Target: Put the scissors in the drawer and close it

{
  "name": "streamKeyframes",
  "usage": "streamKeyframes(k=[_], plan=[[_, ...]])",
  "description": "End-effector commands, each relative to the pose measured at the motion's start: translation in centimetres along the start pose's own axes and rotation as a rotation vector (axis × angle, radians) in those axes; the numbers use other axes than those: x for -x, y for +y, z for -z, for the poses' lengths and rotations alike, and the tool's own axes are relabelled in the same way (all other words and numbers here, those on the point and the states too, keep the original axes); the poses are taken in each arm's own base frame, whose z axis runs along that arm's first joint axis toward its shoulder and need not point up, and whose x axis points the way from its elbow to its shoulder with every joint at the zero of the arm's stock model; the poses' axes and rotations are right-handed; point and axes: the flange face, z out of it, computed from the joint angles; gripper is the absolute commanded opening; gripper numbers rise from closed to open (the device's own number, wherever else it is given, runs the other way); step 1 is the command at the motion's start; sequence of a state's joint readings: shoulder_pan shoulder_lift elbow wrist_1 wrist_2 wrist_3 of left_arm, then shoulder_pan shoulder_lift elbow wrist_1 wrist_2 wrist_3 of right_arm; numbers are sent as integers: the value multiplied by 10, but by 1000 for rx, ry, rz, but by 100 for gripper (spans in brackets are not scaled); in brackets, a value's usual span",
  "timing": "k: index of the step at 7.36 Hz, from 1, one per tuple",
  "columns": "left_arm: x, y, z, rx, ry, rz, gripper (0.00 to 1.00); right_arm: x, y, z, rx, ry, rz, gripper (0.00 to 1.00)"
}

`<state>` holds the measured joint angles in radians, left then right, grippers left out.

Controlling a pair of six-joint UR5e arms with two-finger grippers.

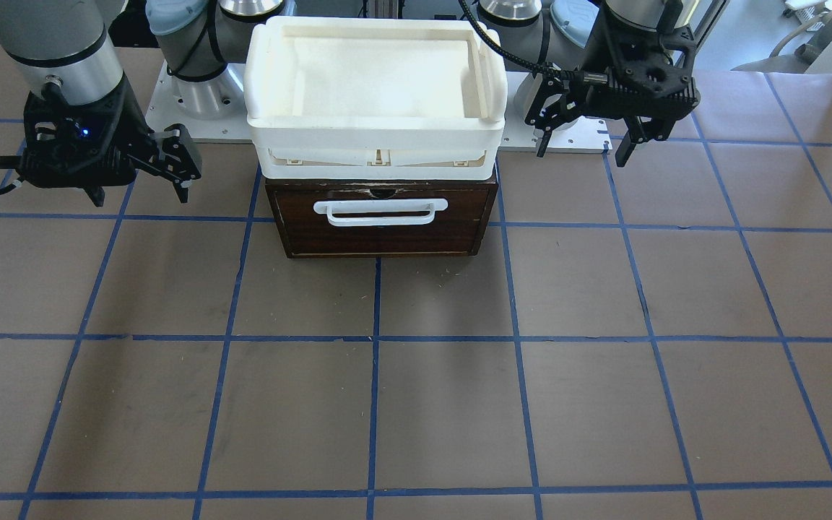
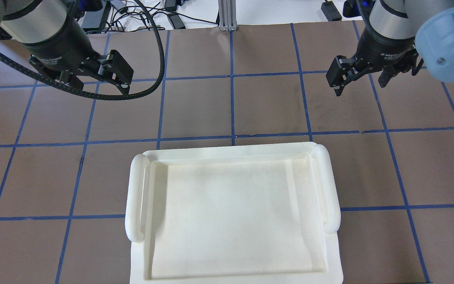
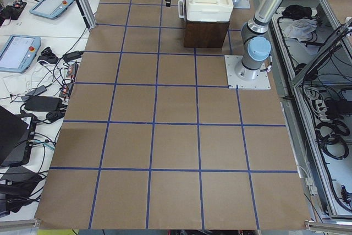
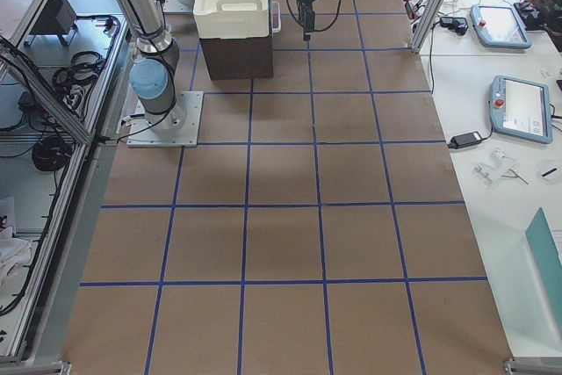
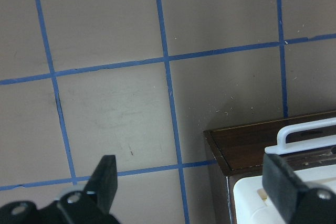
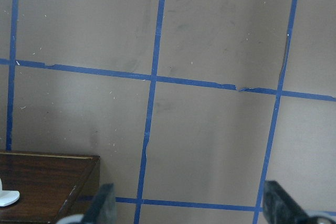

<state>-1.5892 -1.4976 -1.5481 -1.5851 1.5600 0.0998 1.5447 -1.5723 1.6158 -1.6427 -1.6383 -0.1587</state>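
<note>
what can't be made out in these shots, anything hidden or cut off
- Scissors: they show in no view. In the front-facing view the drawer is shut, so its front hides whatever is inside.
- Drawer, overhead view: fully covered by the white tray on top.
- Drawer, both wrist views: only a corner shows; the frame edge cuts off the rest.

1. A robotics lab: two industrial arms (image 4: 145, 76) bolted through metal plates (image 4: 167, 125) onto a brown counter (image 1: 445, 404) gridded in blue tape (image 1: 375, 404).
2. Teach pendants (image 4: 522, 107) on white side benches (image 4: 465, 85).
3. Aluminium framing (image 4: 430, 6) and loose cable bundles (image 3: 330, 130) alongside.
</note>
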Motion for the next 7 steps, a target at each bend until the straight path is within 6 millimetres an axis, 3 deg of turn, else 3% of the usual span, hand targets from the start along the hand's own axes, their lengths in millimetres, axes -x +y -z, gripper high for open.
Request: streamKeyframes(k=[1, 7], plan=[[0, 0, -1, 2, -1, 0, 100, -1, 0, -2, 2, 0, 22, 100], [1, -4, -8, 12, 1, -4, 100, -4, 1, -2, 9, 19, 21, 100]])
